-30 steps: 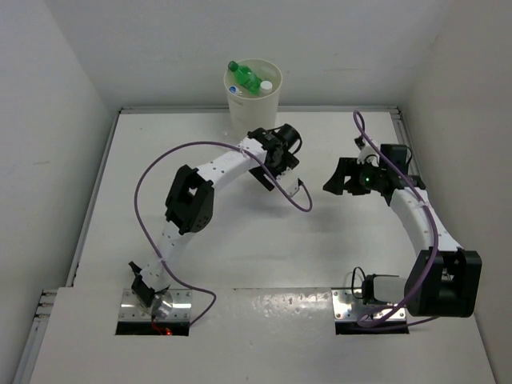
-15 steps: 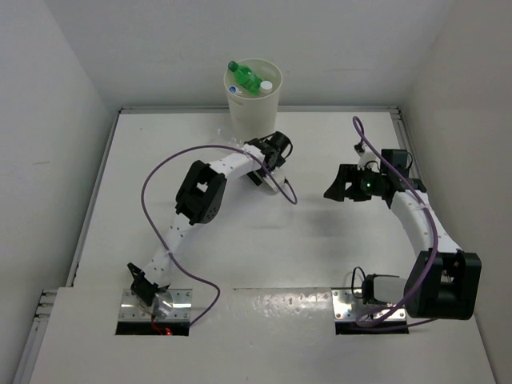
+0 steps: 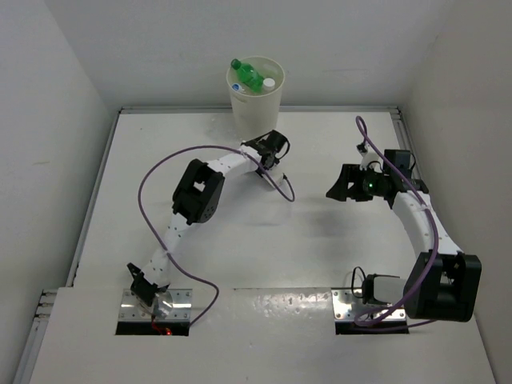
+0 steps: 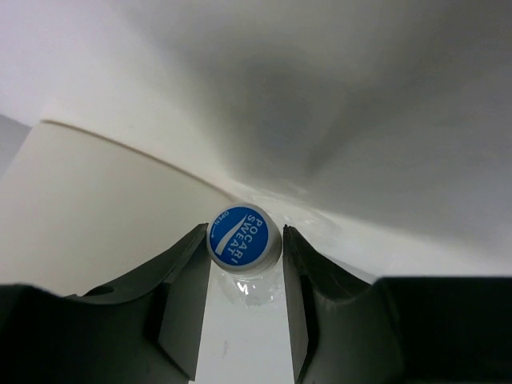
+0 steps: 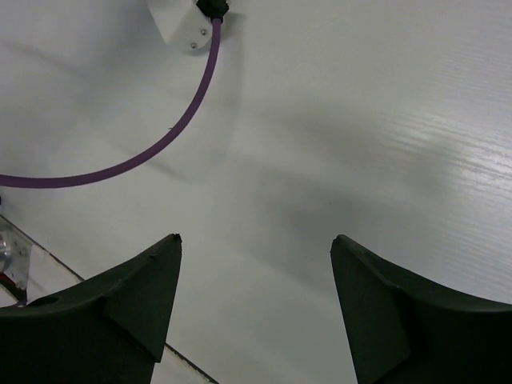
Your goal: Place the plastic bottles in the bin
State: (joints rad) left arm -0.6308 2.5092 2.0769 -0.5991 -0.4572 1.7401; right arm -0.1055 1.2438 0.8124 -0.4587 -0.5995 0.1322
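Note:
The cream bin [image 3: 256, 108] stands at the table's back edge. A green bottle [image 3: 247, 74] lies in it, beside white-capped [image 3: 269, 82] and blue-capped [image 3: 236, 86] bottles. My left gripper [image 3: 274, 152] is low at the bin's foot, just in front of it. In the left wrist view it [image 4: 245, 240] is shut on a clear bottle with a blue cap [image 4: 244, 238], seen end-on between the fingers, with the bin's wall [image 4: 104, 208] close on the left. From above that bottle shows faintly, left of the bin's foot. My right gripper [image 3: 334, 186] [image 5: 256, 240] hangs open over bare table with nothing in it.
White walls close the table in on the left, back and right. The left arm's purple cable [image 3: 282, 186] loops over the table between the two grippers and also crosses the right wrist view [image 5: 160, 144].
The left arm swung in toward the foot of the bin, and its jaws closed on the blue-capped clear bottle. The right arm has hardly moved.

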